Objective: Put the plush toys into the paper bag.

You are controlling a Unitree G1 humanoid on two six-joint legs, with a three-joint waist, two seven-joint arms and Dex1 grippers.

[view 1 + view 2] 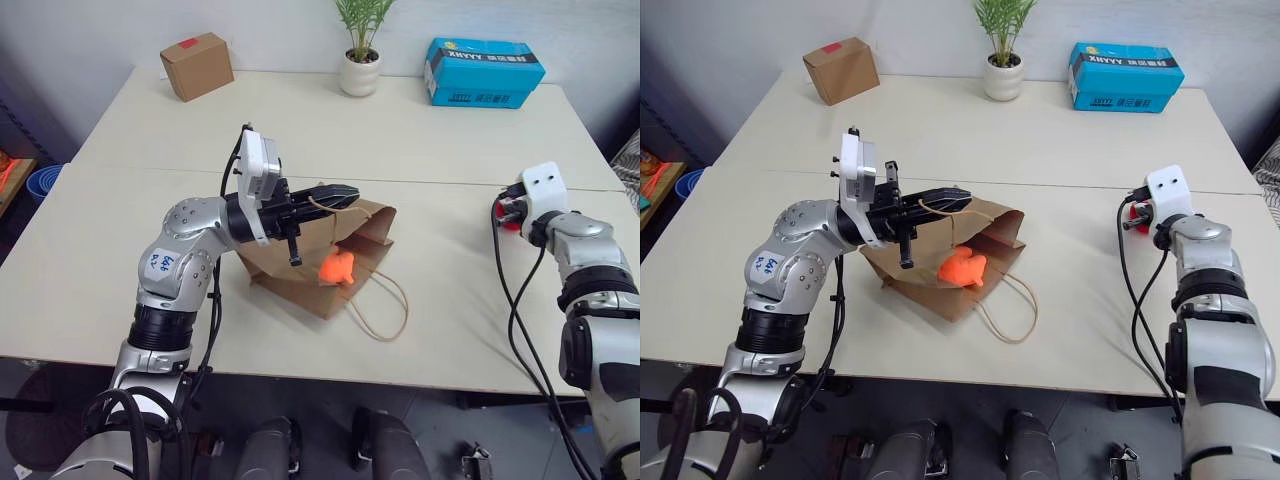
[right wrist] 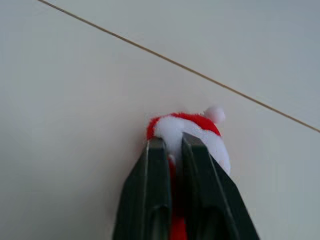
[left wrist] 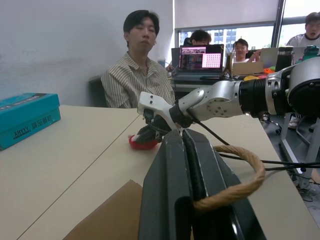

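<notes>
The left gripper (image 1: pixel 335 195) pinches shut on a twisted tan cord handle (image 3: pixel 235 187) of the brown kraft paper bag (image 1: pixel 310 262); below it the bright orange plush toy (image 1: pixel 337 267) lies at the mouth. The right gripper (image 2: pixel 170 142) is shut on the red-and-white plush ball (image 2: pixel 192 131), a grip which the head views hide, so this toy is left to bag

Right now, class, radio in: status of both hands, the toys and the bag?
Left hand shut on bag handle, holding paper bag open. Right hand shut on red-and-white toy above table. Orange toy at bag mouth. Path clear.
</notes>
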